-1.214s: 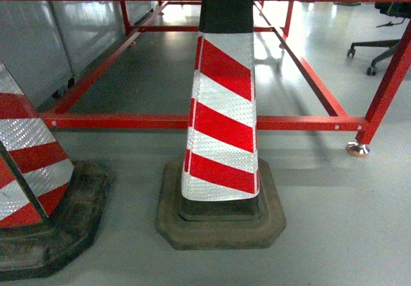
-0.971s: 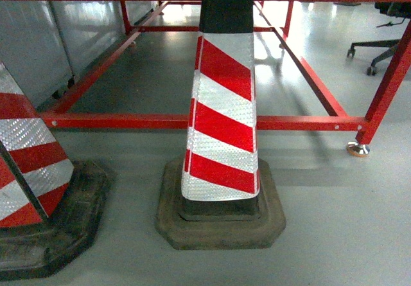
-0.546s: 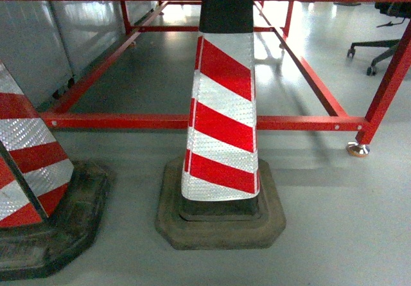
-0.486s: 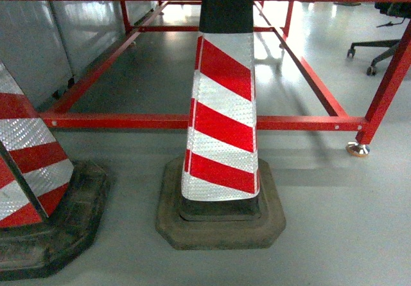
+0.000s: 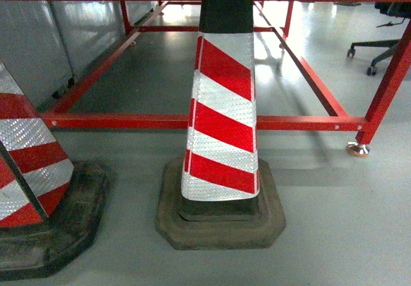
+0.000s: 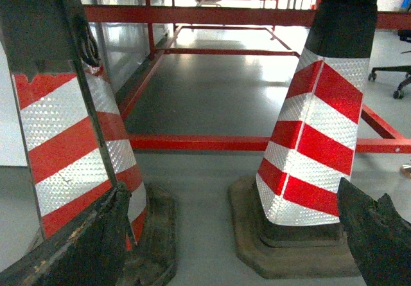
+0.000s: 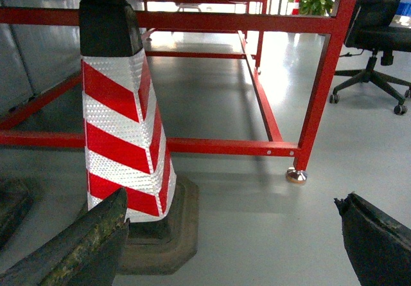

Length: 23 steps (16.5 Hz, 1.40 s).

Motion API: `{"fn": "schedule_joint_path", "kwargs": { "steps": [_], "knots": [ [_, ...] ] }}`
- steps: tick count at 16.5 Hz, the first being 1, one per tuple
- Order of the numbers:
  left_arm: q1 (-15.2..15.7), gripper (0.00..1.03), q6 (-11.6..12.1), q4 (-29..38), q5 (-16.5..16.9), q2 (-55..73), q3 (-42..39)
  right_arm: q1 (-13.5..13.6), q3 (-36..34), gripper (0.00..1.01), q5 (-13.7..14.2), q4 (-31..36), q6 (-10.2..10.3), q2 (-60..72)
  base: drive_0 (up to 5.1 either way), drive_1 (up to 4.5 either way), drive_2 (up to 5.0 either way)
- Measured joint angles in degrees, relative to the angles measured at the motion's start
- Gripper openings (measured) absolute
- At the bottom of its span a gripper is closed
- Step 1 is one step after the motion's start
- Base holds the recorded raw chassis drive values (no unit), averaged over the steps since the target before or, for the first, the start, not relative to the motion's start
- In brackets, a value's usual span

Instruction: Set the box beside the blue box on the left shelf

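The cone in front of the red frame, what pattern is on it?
Diagonal red and reflective white stripes on the cone, with a black top and dark base; the head view shows it best.

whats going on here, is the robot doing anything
Nothing is being handled right now. The robot faces a red-and-white striped traffic cone standing on the grey floor in front of a red tubular frame, with a second cone off to the left. Both wrist views show their pincer fingers spread wide with nothing between them, low near the floor. No blue box or roller shelf shows in any view. An office chair stands off to the right.
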Motion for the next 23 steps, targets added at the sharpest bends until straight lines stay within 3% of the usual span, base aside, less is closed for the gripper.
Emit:
{"fn": "schedule_joint_path", "kwargs": {
  "steps": [23],
  "knots": [
    [0.0,0.98,0.02,0.04,0.09,0.0,0.0,0.0,0.0,0.98,0.17,-0.04,0.02,0.0,0.0,0.0,0.0]
  ]
}}
